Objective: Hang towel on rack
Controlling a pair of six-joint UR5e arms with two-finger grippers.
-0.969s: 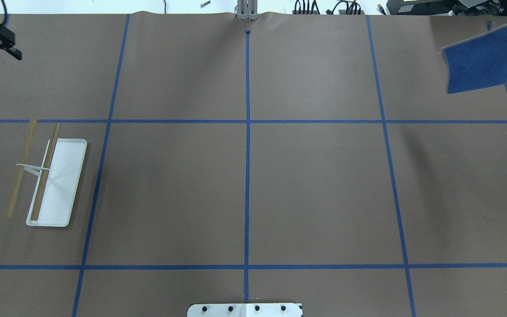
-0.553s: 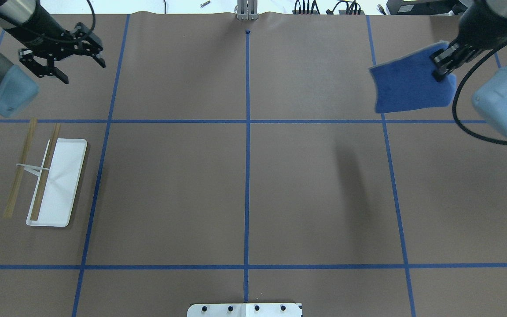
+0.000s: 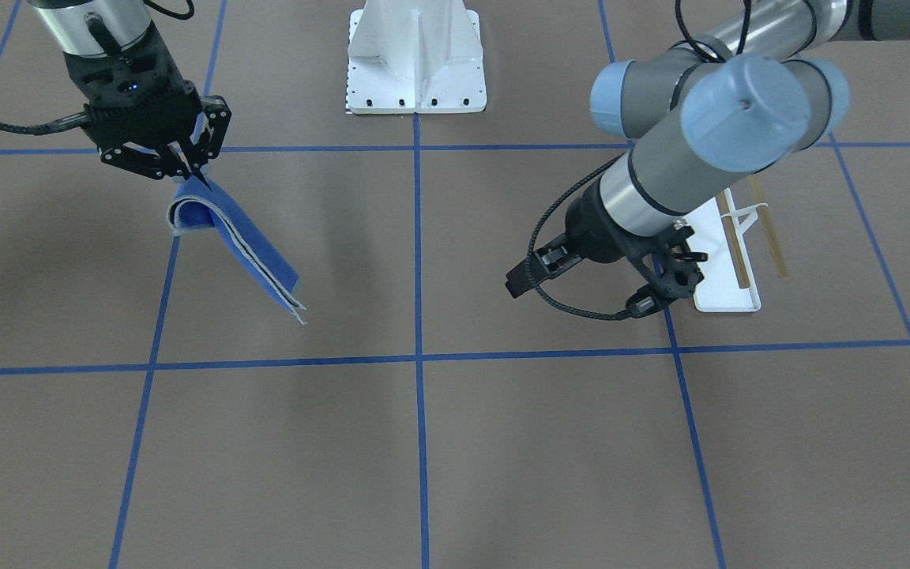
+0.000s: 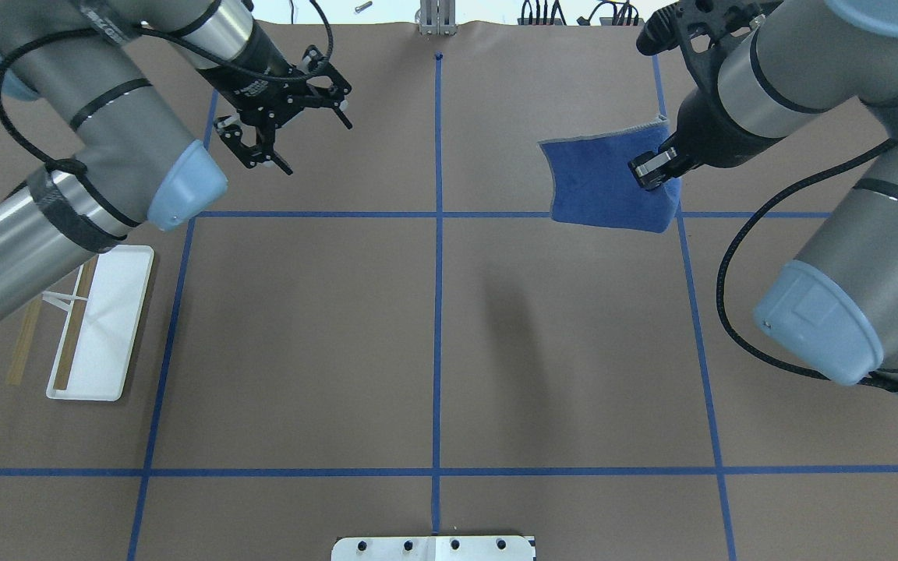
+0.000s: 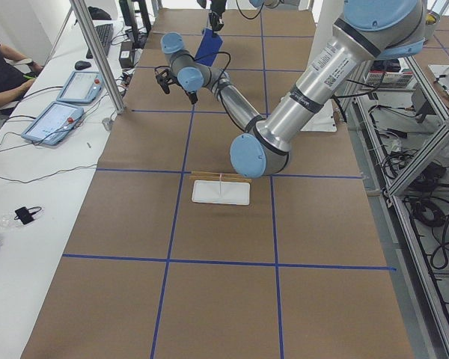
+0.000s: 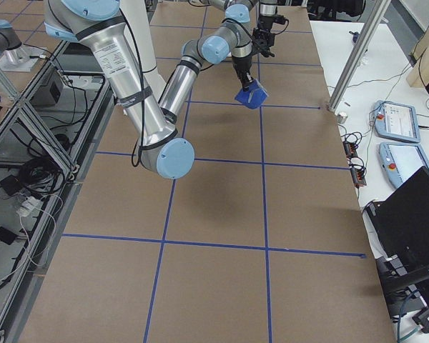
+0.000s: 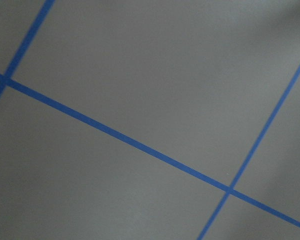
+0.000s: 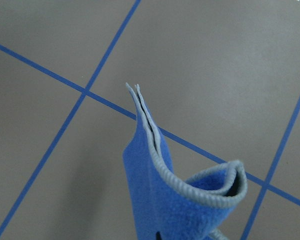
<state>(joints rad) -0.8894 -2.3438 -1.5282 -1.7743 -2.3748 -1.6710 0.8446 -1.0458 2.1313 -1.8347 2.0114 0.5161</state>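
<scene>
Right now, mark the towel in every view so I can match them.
Front-facing: towel upper left, hanging from the right end effector.
Overhead: towel upper right.
Exterior left: towel top centre, far.
Exterior right: towel top centre.
Left wrist: not in view.
Right wrist: towel bottom centre.
Shared landmark: blue tape grid.

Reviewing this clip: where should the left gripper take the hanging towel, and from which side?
Probably the free doubled end of the towel, opposite the edge pinched by the right gripper. It hangs clear of the table, trailing toward the centre line, so the open left gripper could come in from that side, closing across both layers.
</scene>
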